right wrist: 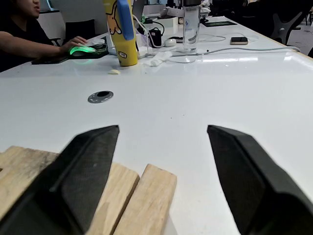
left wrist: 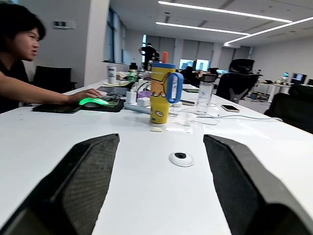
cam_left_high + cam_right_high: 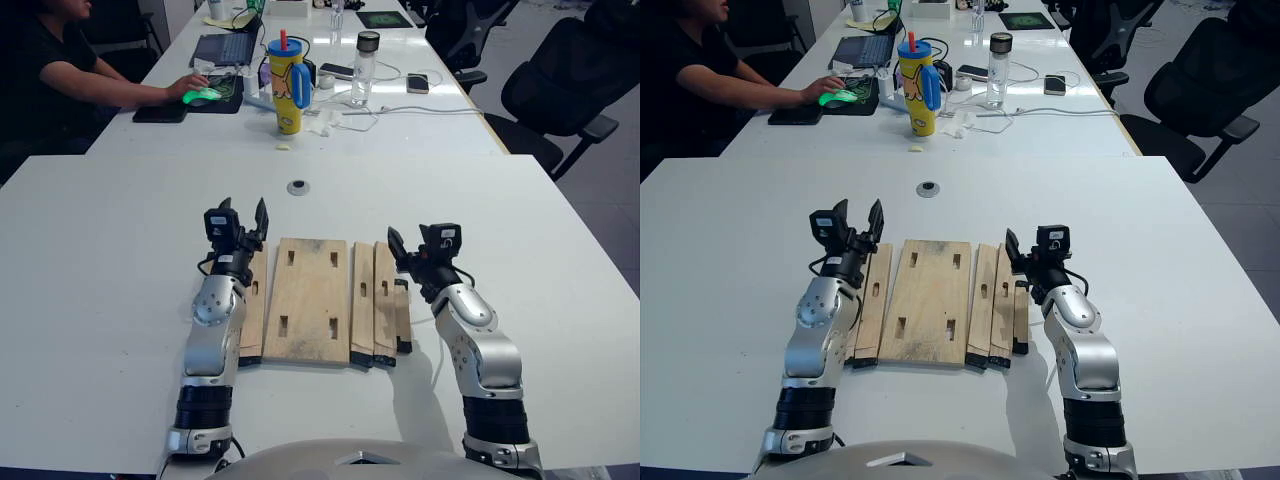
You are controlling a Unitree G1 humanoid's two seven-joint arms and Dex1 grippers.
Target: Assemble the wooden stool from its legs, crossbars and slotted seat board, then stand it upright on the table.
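- White counter [image 3: 100, 250] with a round cable grommet [image 3: 297, 187] near its far edge.
- Slotted seat board [image 3: 308, 295] lies flat between the arms, one wooden slat [image 3: 255, 300] touching its left side and more slats [image 3: 375, 300] on its right.
- Left pincer [image 2: 161, 138] and right pincer [image 1: 162, 129] gape wide, holding nothing.
- Behind, a second counter [image 3: 420, 130] carries a yellow tumbler [image 3: 285, 85] and a bottle [image 3: 364, 65]; office chairs [image 3: 570, 90] stand to the right.

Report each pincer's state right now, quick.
Left pincer: open, holding nothing.
Right pincer: open, holding nothing.
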